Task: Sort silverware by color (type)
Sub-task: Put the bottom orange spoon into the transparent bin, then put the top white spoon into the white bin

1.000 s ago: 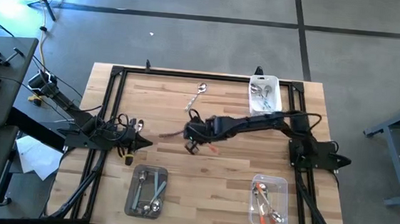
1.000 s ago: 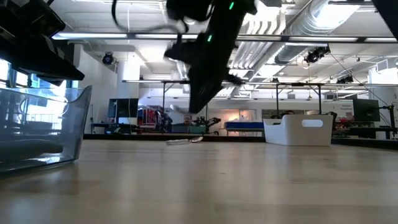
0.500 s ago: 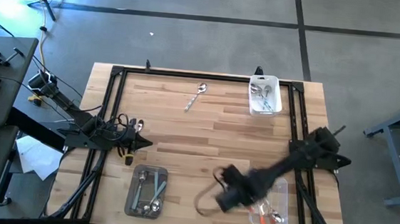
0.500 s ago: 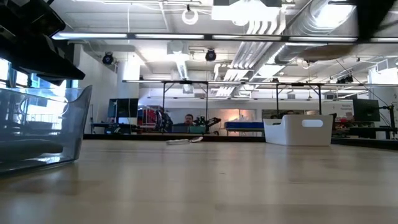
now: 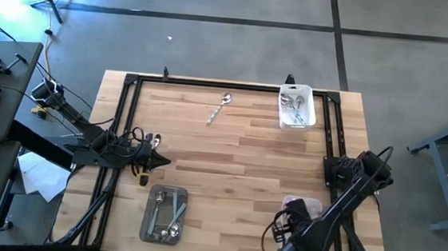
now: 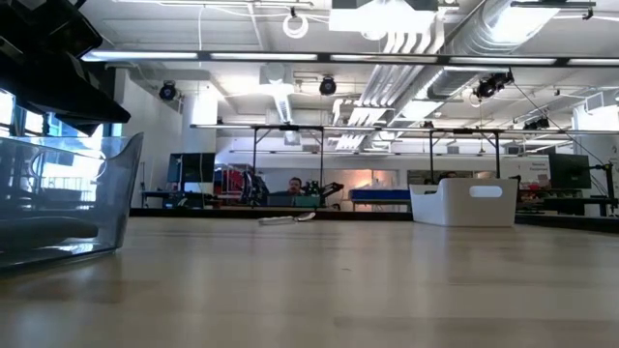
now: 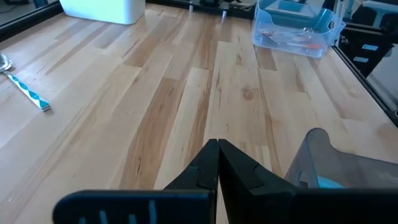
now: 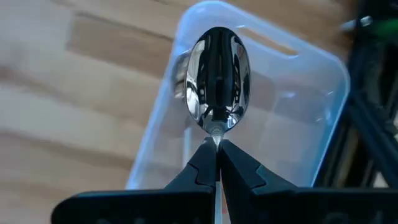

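Three tubs stand on the wooden table (image 5: 238, 155): a white tub (image 5: 297, 107) at the far edge and two clear tubs (image 5: 166, 214) nearer, each holding spoons. One blue-handled spoon (image 5: 219, 107) lies loose, another spoon beside the left gripper. The right gripper (image 8: 217, 163), over the near-right tub, pinches a spoon (image 8: 217, 81) bowl-up. The left gripper (image 7: 217, 165) rests closed, empty, at the left edge.

You have 3 rectangular plastic tubs on the wooden table: 1 white (image 5: 297, 107) and 2 clear (image 5: 166, 215). You can count 2 metal spoons (image 5: 219, 107) lying loose and 1 shiny-bowled spoon (image 8: 217, 81) in the right gripper (image 8: 217, 154); the spoons inside the tubs can't be counted.
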